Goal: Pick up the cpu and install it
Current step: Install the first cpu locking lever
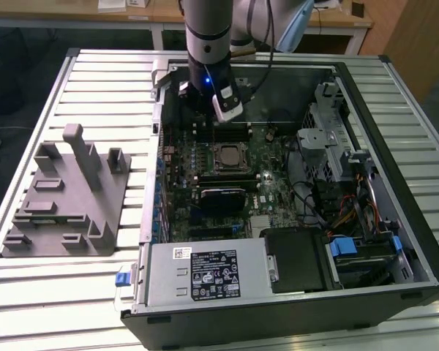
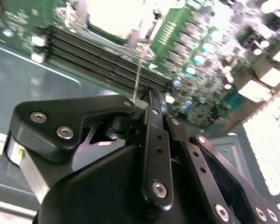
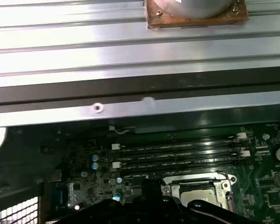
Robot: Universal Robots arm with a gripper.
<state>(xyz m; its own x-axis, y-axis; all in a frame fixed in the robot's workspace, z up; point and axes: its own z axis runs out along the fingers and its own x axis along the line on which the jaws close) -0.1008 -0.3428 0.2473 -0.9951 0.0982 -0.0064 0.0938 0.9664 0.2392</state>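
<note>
**Q:** Where is the cpu lying, and what is the gripper doing?

**A:** As far as can be judged, the cpu (image 1: 227, 156) is sitting inside the socket (image 1: 213, 158) at the middle of the motherboard (image 1: 274, 186). The gripper (image 1: 203, 108) is hanging just to the socket's far side, over the memory slots (image 3: 177, 151). It is closed, but whether it is gripping anything cannot be told.

**Q:** What is this step asking for, and what is being hidden?

**A:** It is probably asking for a level chip, squared to the socket frame, with no sideways push, since the contacts beneath are likely delicate. In the exterior view the arm (image 1: 207, 36) is covering the gripper's tip. In the first wrist view the gripper's dark body is cutting off the socket's near edge. The chip's corner marks, and whether the frame is latched, are not showing well enough to tell. The grey fixture (image 1: 66, 194) is standing well apart on the worktop (image 1: 102, 80), at the exterior view's left.
</note>
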